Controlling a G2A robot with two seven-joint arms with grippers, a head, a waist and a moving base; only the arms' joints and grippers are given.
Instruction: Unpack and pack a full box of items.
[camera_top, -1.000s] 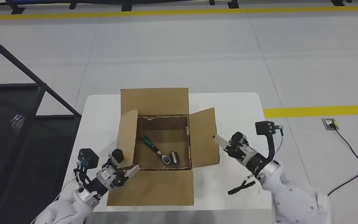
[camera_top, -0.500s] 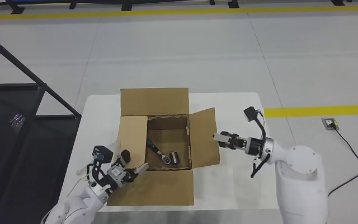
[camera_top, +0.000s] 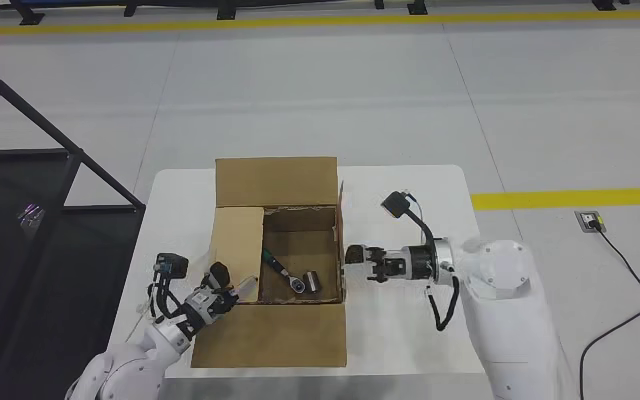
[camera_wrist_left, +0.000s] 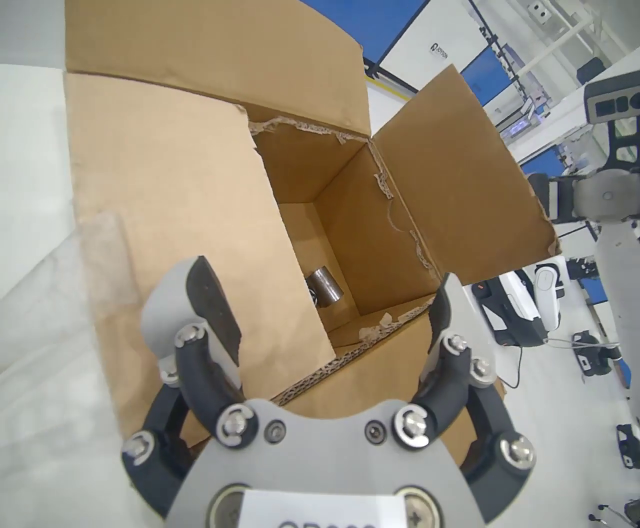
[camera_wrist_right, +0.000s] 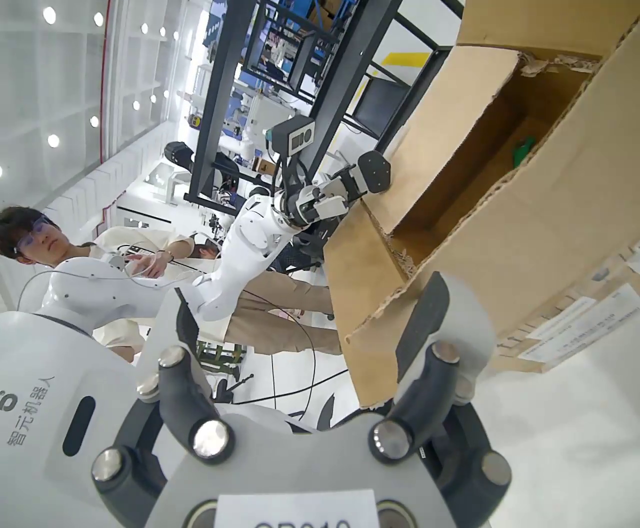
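Since a second ago the right claw (camera_top: 356, 256) has swung in from the tabletop (camera_top: 420, 190) and stood the right flap (camera_top: 341, 235) upright. The left claw (camera_top: 232, 286) has meanwhile pushed the left flap (camera_top: 238, 250) further over the box (camera_top: 270, 335).

From above, each claw sits at its own side of the box, by its flap. Inside, a green-handled wrench (camera_top: 272, 259) and a metal socket (camera_top: 313, 282) lie close together on the bottom. The far and near flaps are spread outward.

In the left wrist view, the claw's fingers stand wide apart and hold nothing. One pad is close against the left flap (I cannot confirm contact). The socket shows past the flap's torn edge.

In the right wrist view, the fingers are also apart. The right flap's corner lies between them, not clamped, and the wrench's green handle shows deep in the box.

This looks like the closing part of packing. The next move probably calls for both side flaps to be pressed level over the opening. The push should be gentle, since the cardboard edges are ragged. The two long flaps would follow.

The tabletop is plain white and smooth. Around it lies a pale grey floor (camera_top: 300, 90) with yellow lines (camera_top: 320, 20), and a black frame (camera_top: 40, 150) stands on the robot's left.
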